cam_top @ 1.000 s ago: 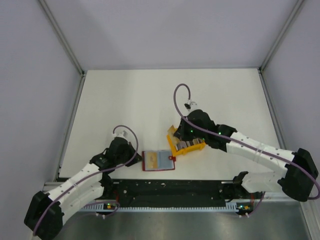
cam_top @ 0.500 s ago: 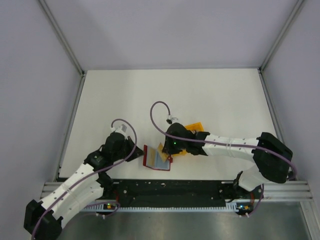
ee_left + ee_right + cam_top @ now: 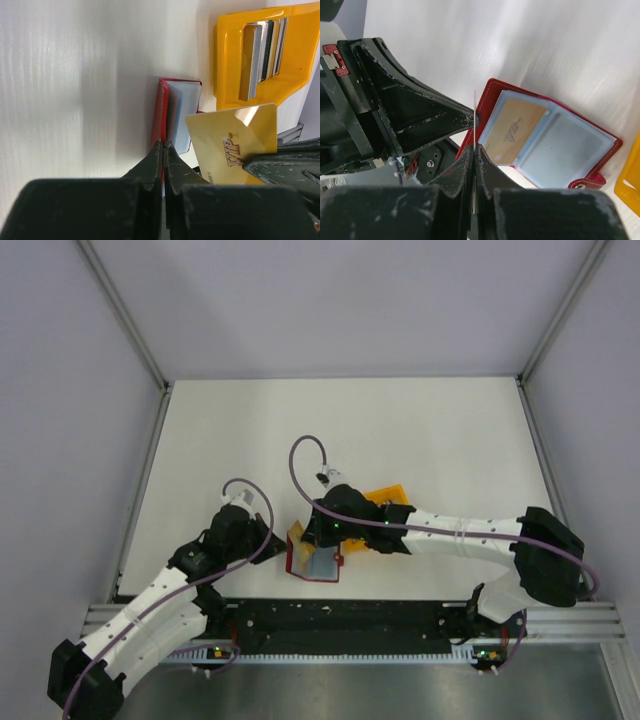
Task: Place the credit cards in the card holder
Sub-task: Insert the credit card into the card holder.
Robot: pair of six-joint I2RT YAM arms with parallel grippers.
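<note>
The dark red card holder (image 3: 318, 566) lies open near the front edge, its pale blue sleeves showing (image 3: 560, 150). One sleeve holds a gold card (image 3: 512, 130). My left gripper (image 3: 275, 543) is shut on the holder's left cover (image 3: 161, 107) and holds it raised. My right gripper (image 3: 306, 536) is shut on a gold card marked VIP (image 3: 230, 140). It holds the card just above the holder's left side, edge-on in the right wrist view (image 3: 474, 107). Several grey and silver cards (image 3: 260, 50) stand in the yellow bin (image 3: 230, 65).
The yellow bin (image 3: 388, 496) sits just right of the holder, partly under my right arm. The black rail of the arm bases (image 3: 340, 615) runs close in front of the holder. Grey walls stand on three sides of the white table (image 3: 400, 430).
My right gripper has moved left from the yellow bin to the holder, carrying the gold card. My left gripper has lifted the holder's left cover off the table.
</note>
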